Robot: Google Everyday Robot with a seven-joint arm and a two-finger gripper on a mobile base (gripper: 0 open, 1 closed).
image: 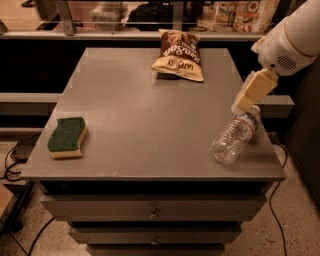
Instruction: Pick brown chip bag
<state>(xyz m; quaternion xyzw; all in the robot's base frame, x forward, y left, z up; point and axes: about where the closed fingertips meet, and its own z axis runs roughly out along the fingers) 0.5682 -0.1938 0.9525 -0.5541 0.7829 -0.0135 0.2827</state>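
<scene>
The brown chip bag lies flat at the far middle of the grey table, dark brown at its far end and tan-cream at its near end, with white lettering. My gripper, cream coloured on a white arm, hangs over the table's right side, just above the cap end of a clear plastic water bottle. It is well to the right of the bag and nearer to me, and holds nothing that I can see.
The bottle lies on its side near the table's right front corner. A green-and-yellow sponge lies at the left front. Drawers are below the table's front edge. A shelf with packaged goods runs behind the table.
</scene>
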